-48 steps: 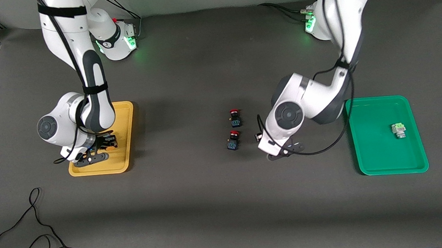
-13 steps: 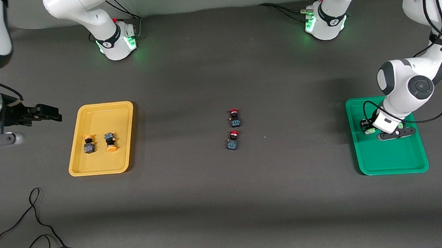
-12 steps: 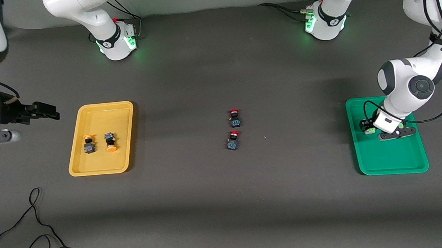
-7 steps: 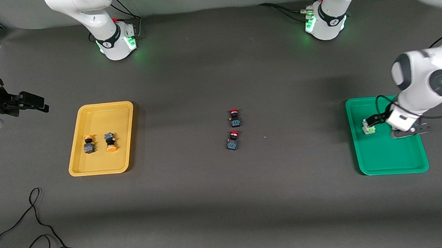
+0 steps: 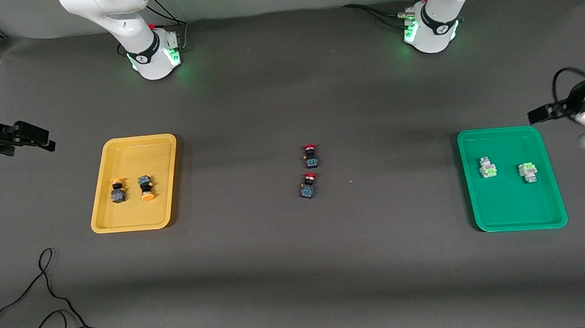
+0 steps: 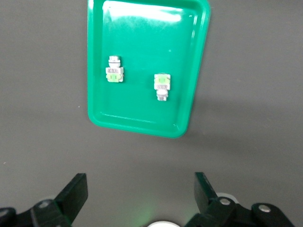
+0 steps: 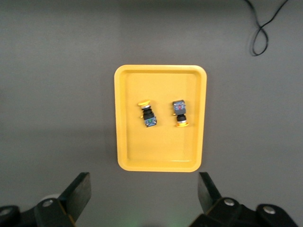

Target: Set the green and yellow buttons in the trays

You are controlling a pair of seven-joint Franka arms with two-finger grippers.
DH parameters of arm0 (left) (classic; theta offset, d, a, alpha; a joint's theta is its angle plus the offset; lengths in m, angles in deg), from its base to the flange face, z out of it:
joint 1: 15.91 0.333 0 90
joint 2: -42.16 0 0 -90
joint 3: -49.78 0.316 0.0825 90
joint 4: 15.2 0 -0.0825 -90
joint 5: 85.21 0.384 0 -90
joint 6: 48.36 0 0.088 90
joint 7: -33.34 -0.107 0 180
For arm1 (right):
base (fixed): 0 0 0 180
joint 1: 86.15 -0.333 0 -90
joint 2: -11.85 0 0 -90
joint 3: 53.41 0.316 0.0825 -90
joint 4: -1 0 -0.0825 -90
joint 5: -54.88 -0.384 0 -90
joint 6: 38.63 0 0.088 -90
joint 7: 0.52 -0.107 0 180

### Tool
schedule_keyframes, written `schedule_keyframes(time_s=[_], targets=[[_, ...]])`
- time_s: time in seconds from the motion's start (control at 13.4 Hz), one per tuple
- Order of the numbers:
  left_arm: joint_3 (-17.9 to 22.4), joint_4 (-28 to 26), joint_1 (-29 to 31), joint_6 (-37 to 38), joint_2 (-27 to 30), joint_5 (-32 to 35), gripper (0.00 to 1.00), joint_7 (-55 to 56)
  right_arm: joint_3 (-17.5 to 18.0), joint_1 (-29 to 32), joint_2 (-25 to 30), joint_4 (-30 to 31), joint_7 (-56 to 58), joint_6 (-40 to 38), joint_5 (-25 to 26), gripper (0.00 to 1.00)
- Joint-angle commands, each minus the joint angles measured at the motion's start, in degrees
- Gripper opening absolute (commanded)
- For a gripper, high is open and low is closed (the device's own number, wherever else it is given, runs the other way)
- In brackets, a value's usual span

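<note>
The yellow tray point(image 5: 137, 154) holds two dark buttons with orange-yellow caps point(image 5: 117, 190) point(image 5: 145, 187). The green tray point(image 5: 511, 205) holds two pale buttons with green parts point(image 5: 487, 167) point(image 5: 528, 172). My left gripper point(image 5: 537, 114) is open and empty, up in the air over the table just off the green tray's corner. My right gripper point(image 5: 38, 141) is open and empty, high over the table's right-arm end, off the yellow tray. The left wrist view shows the green tray point(image 6: 142, 28) and both green buttons point(image 6: 114, 71) point(image 6: 162, 85). The right wrist view shows the yellow tray point(image 7: 161, 146) and both yellow buttons point(image 7: 147, 113) point(image 7: 180, 112).
Two dark switches with red caps point(image 5: 311, 156) point(image 5: 309, 185) lie on the dark mat midway between the trays. A black cable point(image 5: 50, 304) loops on the mat near the front camera at the right arm's end. The arm bases stand along the table's edge.
My left gripper let go of a green button in the green tray, then rose and drew away off the tray. My right gripper drifted farther from the yellow tray.
</note>
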Motion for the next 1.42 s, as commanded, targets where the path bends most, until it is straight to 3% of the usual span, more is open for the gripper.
schedule_keyframes(time_s=[0.0,0.22,0.97,1.05,1.27,1.35], targets=[[-0.45,8.86,-0.73,5.81,-1.97,-0.89,1.00,-1.68,0.28,-0.95,-1.14,-2.28,-1.39,-0.57,2.47,1.00],[-0.72,11.95,-1.51,6.08,-3.11,-1.94,1.00,-1.68,0.37,-0.52,-1.23,-2.37,-1.22,-0.57,1.94,1.00],[-0.72,10.91,-3.09,7.40,-2.59,-3.96,1.00,-2.65,0.28,-0.08,-1.14,-2.28,-1.31,-3.03,-0.25,1.00],[-0.20,10.90,-4.84,6.96,-2.41,-3.79,1.00,-2.65,0.28,-0.08,-1.14,-2.28,-1.31,-3.03,-0.25,1.00],[6.39,8.72,-11.79,2.14,-1.19,-3.88,1.00,-2.65,0.28,-0.08,-1.14,-2.37,-1.22,-3.03,-0.25,1.00],[6.31,7.66,-11.89,1.34,-0.75,-3.88,1.00,-2.65,0.28,-0.08,-1.14,-2.37,-1.22,-3.03,-0.25,1.00]])
